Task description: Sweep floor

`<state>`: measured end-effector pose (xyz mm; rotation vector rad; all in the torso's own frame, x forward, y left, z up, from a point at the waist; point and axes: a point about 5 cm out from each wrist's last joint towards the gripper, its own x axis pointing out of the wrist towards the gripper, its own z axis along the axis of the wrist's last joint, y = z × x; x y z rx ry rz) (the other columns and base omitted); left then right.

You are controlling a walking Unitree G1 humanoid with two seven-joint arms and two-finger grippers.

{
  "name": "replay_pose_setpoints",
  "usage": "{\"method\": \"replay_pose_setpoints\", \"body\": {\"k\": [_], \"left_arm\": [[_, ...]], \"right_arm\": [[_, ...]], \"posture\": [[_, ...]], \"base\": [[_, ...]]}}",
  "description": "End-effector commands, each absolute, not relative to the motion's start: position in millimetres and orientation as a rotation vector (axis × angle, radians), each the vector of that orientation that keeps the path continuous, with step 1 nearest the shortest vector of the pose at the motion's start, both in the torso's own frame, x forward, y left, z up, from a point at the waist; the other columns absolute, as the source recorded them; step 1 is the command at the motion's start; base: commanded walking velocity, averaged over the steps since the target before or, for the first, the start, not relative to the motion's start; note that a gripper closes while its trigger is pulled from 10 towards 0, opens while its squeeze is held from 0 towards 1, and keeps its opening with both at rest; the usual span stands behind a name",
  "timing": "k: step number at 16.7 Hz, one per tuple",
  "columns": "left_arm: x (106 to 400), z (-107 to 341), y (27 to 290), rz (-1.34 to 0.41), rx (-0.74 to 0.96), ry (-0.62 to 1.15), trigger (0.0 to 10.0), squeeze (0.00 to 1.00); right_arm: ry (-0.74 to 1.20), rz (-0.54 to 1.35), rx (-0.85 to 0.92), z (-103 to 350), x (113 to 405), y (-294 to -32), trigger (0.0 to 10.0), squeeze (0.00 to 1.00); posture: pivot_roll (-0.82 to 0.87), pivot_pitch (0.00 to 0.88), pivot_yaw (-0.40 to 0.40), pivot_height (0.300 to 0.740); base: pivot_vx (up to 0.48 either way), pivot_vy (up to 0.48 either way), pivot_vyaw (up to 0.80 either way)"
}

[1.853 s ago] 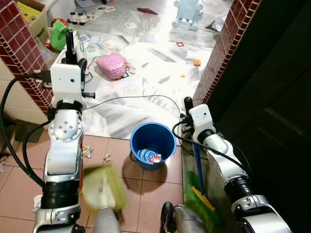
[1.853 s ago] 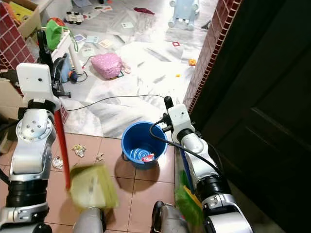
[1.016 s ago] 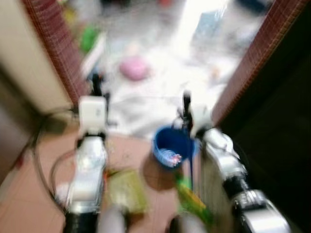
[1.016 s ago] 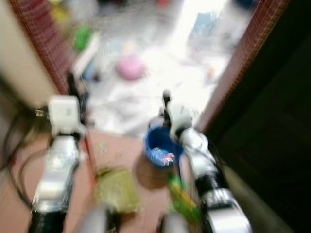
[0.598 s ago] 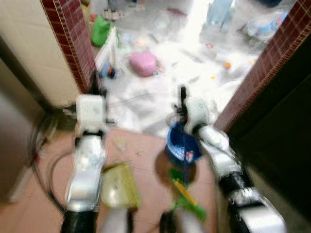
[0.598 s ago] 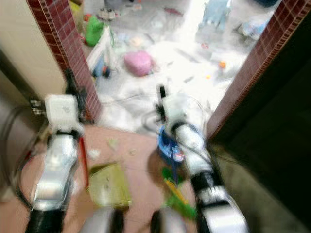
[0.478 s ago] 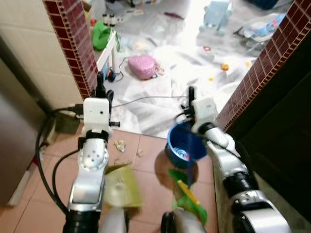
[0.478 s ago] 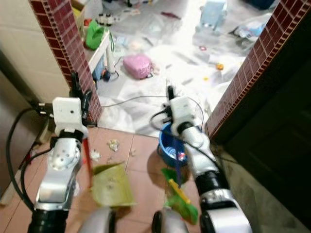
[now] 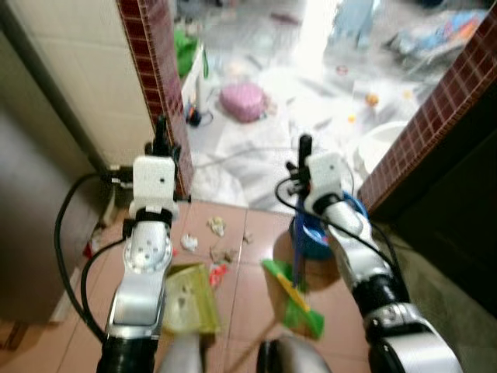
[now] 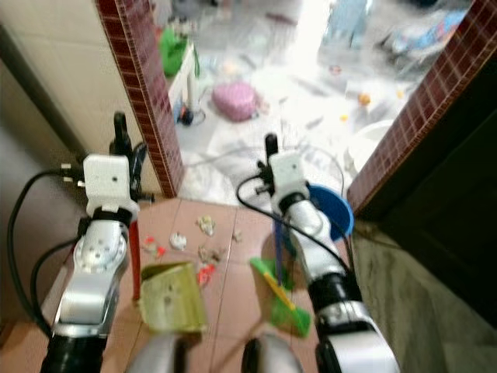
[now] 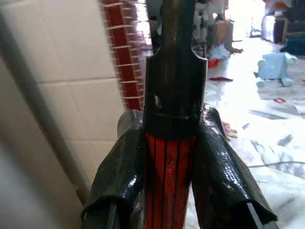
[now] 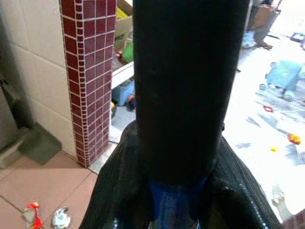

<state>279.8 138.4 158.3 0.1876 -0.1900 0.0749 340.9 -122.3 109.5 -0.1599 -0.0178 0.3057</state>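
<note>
My left gripper (image 9: 161, 134) is shut on the red handle (image 10: 133, 258) of a yellow-green dustpan (image 9: 186, 299), which hangs low over the terracotta tiles by my left leg. In the left wrist view the fingers (image 11: 213, 162) clamp the red handle (image 11: 170, 167). My right gripper (image 9: 304, 149) is shut on the blue broom handle (image 9: 297, 260); the black fingers (image 12: 238, 186) wrap it. The green broom head (image 9: 293, 301) rests on the tiles. Several litter scraps (image 9: 214, 228) and a red scrap (image 10: 206, 273) lie between dustpan and broom.
A blue bucket (image 10: 332, 208) stands behind my right arm at the doorway. A red-tiled pillar (image 9: 155, 78) is on the left, a brick wall (image 9: 439, 116) and dark door on the right. Beyond, the white floor holds a pink bag (image 9: 242, 101) and toys.
The camera has swung left. The broom head now lies left of the bucket, closer to the litter. Both grippers keep their hold.
</note>
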Motion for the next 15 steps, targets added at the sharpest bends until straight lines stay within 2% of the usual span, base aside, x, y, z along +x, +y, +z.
{"method": "replay_pose_setpoints", "body": {"k": [1,15], "left_arm": [[279,181,139,0.084,0.172,-0.293,10.0,0.00],[281,206,156,0.137,0.240,-0.380,10.0,0.00]], "right_arm": [[-0.044,0.313,-0.154,115,342,-117,10.0,0.00],[-0.064,0.293,-0.175,116,342,-115,10.0,0.00]], "posture": [[0.02,0.120,-0.057,0.740],[0.03,0.133,-0.059,0.740]], "base": [[0.000,0.000,0.00],[0.000,0.000,0.78]]}}
